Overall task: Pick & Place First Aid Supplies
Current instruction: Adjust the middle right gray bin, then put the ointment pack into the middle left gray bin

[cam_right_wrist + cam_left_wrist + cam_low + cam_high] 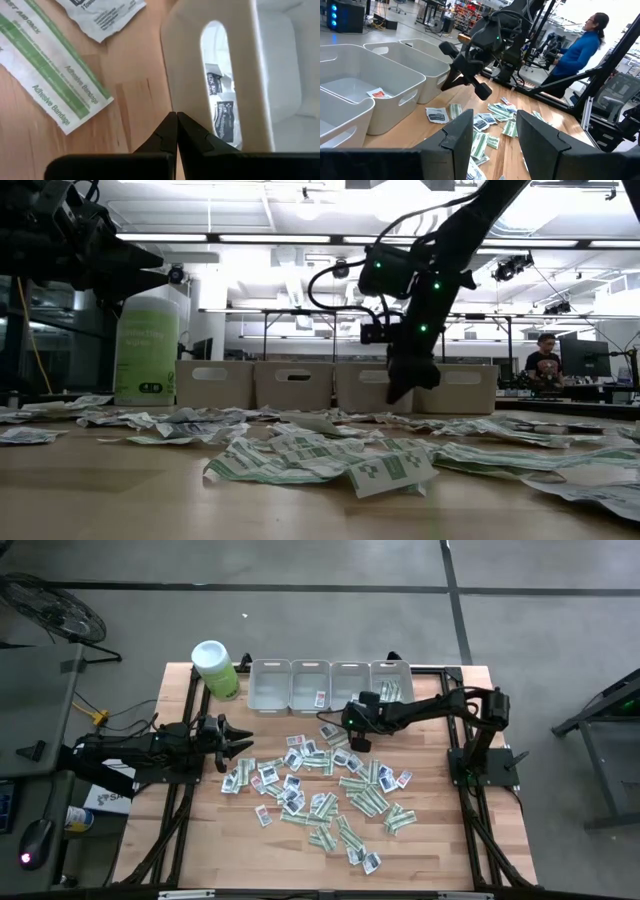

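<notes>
Your right gripper (176, 131) has its fingers (162, 132) clenched together with nothing between them, the tips just beside the wall of a grey bin (235, 60), above bare wood. Through the bin's handle slot you can see white packets with dark print lying inside. On the wood at the upper left of that wrist frame lies a long green-and-white strip (50, 75) printed "Adhesive Bandage", and above it a squarish white packet (102, 15) with dark print.

Your left gripper (236, 743) hangs at the left of the high frame with its fingers (455, 135) spread apart and empty, pointing toward the pile.

The first aid supplies (320, 795) lie scattered over the middle of the desk (440, 840) in the high frame: small flat paper packets, some white squares with dark, blue or red print, others green-and-white strips, many overlapping. A few already lie in the row of four bins (330, 685) along the upper edge. A lime-green canister (216, 670) stands left of the bins.

A person (577, 47) in blue stands beyond the desk.
</notes>
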Motion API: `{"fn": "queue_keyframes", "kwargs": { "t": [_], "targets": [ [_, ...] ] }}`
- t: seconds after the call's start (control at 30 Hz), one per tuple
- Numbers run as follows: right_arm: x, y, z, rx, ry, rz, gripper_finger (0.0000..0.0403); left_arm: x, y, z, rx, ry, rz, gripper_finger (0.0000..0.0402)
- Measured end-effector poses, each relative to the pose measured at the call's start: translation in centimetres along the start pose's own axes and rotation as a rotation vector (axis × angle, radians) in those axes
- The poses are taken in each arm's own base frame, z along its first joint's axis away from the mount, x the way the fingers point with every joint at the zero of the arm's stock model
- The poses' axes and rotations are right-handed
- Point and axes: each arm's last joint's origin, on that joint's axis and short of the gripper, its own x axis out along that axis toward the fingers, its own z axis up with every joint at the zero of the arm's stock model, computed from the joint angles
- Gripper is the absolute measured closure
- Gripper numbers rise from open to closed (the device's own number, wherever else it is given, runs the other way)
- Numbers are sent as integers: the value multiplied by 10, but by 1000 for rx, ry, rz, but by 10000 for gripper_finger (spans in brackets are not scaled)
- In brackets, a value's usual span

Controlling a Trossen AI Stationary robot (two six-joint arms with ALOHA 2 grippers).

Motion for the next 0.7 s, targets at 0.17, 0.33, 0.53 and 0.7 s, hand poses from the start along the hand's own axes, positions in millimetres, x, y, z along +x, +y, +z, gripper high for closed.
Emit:
{"fn": "queue_keyframes", "kwargs": {
  "t": [0.17,0.33,0.53,0.7],
  "targets": [
    [-1,3,0,-4,0,6,403,0,0,0,0,0,0,252],
    [-9,9,9,13,-10,20,403,0,0,0,0,0,0,252],
    [-36,20,25,-18,-63,41,403,0,0,0,0,0,0,252],
    [-63,30,24,-6,-9,74,403,0,0,0,0,0,0,252]
  ]
}}
